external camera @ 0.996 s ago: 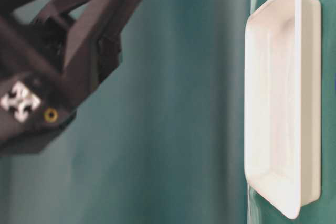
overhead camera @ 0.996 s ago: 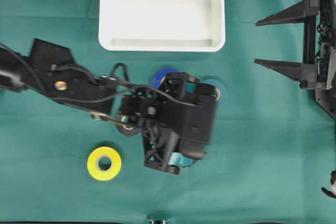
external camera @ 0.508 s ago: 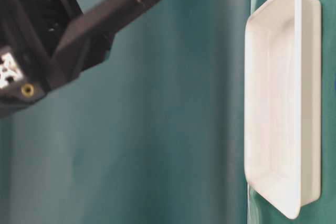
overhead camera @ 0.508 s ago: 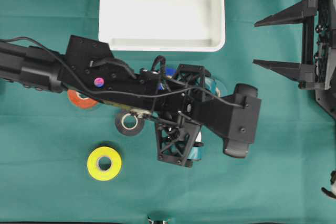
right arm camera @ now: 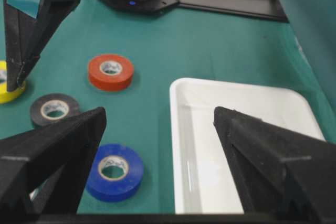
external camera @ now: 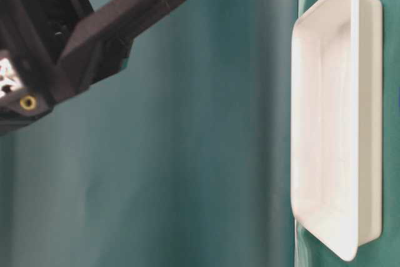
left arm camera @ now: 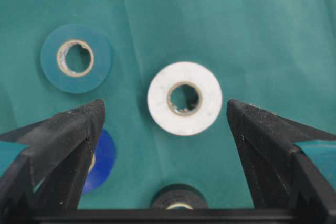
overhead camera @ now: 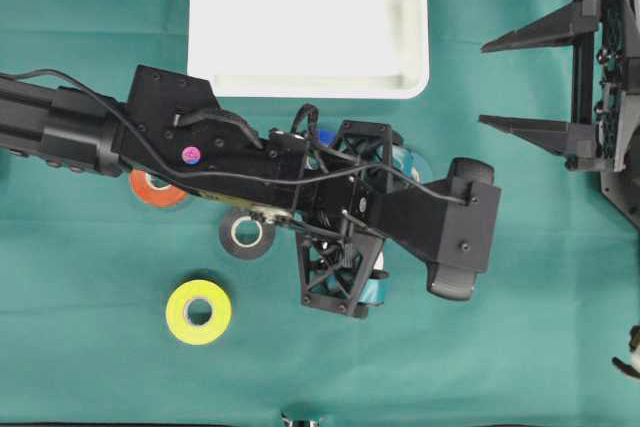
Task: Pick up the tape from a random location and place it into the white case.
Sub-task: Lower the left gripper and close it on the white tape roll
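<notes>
Below the white case [overhead camera: 308, 87], nothing seen in it, the left gripper [left arm camera: 165, 114] is spread wide above a white tape [left arm camera: 184, 98], a roll hidden overhead by the arm. The right gripper [overhead camera: 525, 82] is held agape, empty, right of the case.

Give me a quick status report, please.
Left gripper open above white tape. Right gripper open, parked. White case empty. Nothing blocking.
</notes>
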